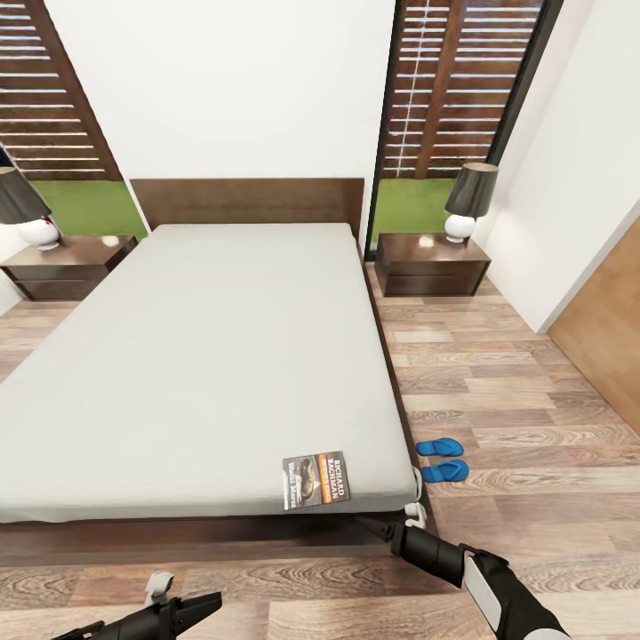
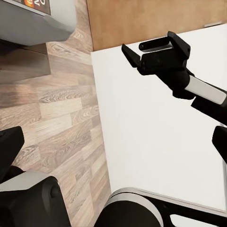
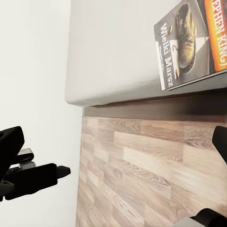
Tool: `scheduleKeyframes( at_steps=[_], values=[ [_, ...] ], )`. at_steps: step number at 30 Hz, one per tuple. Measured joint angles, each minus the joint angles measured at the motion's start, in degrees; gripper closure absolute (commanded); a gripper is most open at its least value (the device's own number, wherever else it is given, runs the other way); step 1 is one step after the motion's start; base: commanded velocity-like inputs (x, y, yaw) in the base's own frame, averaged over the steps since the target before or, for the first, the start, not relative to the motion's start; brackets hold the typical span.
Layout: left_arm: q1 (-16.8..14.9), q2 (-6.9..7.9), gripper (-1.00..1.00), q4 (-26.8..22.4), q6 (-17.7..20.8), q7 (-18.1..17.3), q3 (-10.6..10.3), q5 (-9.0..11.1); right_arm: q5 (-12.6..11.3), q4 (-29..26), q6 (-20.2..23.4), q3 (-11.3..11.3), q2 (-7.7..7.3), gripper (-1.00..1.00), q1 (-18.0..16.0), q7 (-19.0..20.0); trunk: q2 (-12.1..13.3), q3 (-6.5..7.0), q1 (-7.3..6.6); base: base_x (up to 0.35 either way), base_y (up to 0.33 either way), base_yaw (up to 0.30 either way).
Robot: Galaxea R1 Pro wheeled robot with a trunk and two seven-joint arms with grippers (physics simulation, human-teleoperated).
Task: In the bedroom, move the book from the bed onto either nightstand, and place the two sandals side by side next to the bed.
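Note:
The book [image 1: 316, 480] lies flat on the light-grey mattress of the bed [image 1: 196, 356], close to its near right corner; its dark cover with the orange band also shows in the right wrist view [image 3: 189, 42]. Two blue sandals [image 1: 443, 459] lie side by side on the floor just right of that corner. My right gripper [image 1: 391, 526] is open, low in front of the bed's corner, just below and right of the book and touching nothing. At the bottom left my left gripper [image 1: 178, 606] hangs open over the floor. Nightstands stand left [image 1: 67, 265] and right [image 1: 431, 262] of the headboard.
Each nightstand carries a black-shaded lamp with a white base [image 1: 467, 206]. A white wall and a brown wood panel [image 1: 604, 329] bound the right side. Wood-plank floor [image 1: 516, 400] runs between the bed and that wall.

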Motion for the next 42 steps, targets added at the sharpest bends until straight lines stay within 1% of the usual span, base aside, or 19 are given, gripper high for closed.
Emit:
scheduleKeyframes(
  at_steps=[31, 42],
  values=[
    [0.0, -0.11, -1.00, 0.0, 0.0, 0.0, -0.1, 0.0, 0.0, 0.0, 0.1, 0.0, 0.06, -1.00, 0.0, -0.1, -12.4, -5.57, 6.81, 0.000, 0.000, 0.000],
    [0.0, -0.16, -1.00, 0.0, 0.0, 0.0, 0.0, 0.0, 0.1, 0.0, 0.0, -0.2, 0.26, -1.00, 0.0, -0.5, -12.5, -5.57, 6.82, 0.000, 0.000, 0.000]
  ],
)
